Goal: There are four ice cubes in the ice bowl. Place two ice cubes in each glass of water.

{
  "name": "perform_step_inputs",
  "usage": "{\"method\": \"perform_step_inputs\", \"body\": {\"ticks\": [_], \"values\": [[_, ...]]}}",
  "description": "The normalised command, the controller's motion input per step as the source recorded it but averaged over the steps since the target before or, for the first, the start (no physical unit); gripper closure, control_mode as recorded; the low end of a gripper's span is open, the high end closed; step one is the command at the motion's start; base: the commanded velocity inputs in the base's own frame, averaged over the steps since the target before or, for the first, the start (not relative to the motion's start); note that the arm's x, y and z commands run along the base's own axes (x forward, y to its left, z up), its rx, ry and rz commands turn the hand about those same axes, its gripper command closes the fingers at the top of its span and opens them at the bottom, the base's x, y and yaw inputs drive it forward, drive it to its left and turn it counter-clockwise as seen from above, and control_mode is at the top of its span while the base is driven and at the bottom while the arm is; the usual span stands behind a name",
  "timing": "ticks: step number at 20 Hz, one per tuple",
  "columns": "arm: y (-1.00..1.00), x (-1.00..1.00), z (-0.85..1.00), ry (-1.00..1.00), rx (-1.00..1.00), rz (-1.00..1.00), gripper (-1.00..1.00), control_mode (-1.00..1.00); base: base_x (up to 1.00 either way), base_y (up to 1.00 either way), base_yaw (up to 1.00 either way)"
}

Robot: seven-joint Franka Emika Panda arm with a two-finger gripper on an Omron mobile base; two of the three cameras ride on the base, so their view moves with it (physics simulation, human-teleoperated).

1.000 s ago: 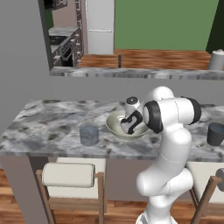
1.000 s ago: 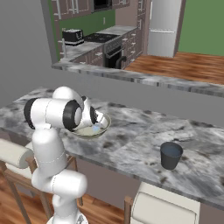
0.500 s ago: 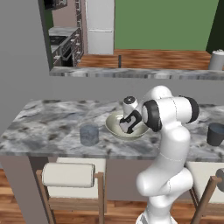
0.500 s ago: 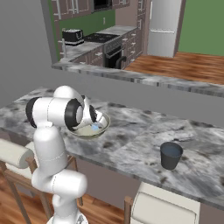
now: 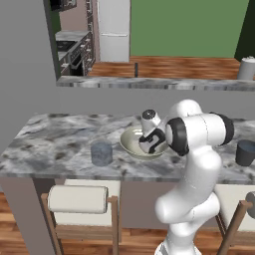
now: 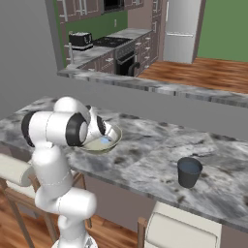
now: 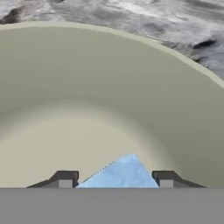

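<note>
My claw (image 7: 115, 180) was down inside the ice bowl (image 7: 109, 87), very low, close to its floor. My two dark fingertips (image 7: 64, 179) were spread apart, one on each side of a pale blue ice cube (image 7: 121, 173). The cube sat right between them. One of its corners pointed away from me, toward the far wall of the bowl. I could not tell if my fingertips touched it yet. I think the next thing was to squeeze them together on the cube, and the pointed way it sat could make it slip or turn.

From the right side I saw a bit of light blue ice (image 6: 106, 140) in the bowl (image 6: 112, 137), just past my hand. I could not count the cubes.

The bowl (image 5: 130, 141) sat in the middle of the marble counter (image 5: 60, 142). One glass of water (image 5: 101, 153) stood near the bowl on my left. The other glass of water (image 6: 189, 171) stood well apart on my right. The left glass looked nearer to my claw, so I judged it the easier place to carry this cube first.
</note>
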Motion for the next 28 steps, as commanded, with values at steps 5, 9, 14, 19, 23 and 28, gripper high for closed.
{"method": "perform_step_inputs", "body": {"ticks": [5,9,14,19,23,28], "values": [[0.0,-0.39,0.75,-0.01,0.0,-0.02,1.0,-1.0,0.0,0.0,0.0],[-0.15,-0.59,1.0,0.0,-0.01,-0.03,1.0,-1.0,0.0,0.0,0.0],[-0.16,-0.57,1.0,0.01,0.0,-0.14,1.0,-1.0,0.0,0.0,0.0],[-0.35,-0.71,0.75,0.06,0.0,-0.32,1.0,-1.0,0.0,0.0,0.0],[-0.57,-0.73,0.36,0.08,0.0,-0.47,1.0,-1.0,0.0,0.0,0.0],[-0.77,-0.6,0.06,0.05,0.0,-0.48,1.0,-1.0,0.0,0.0,0.0]]}}
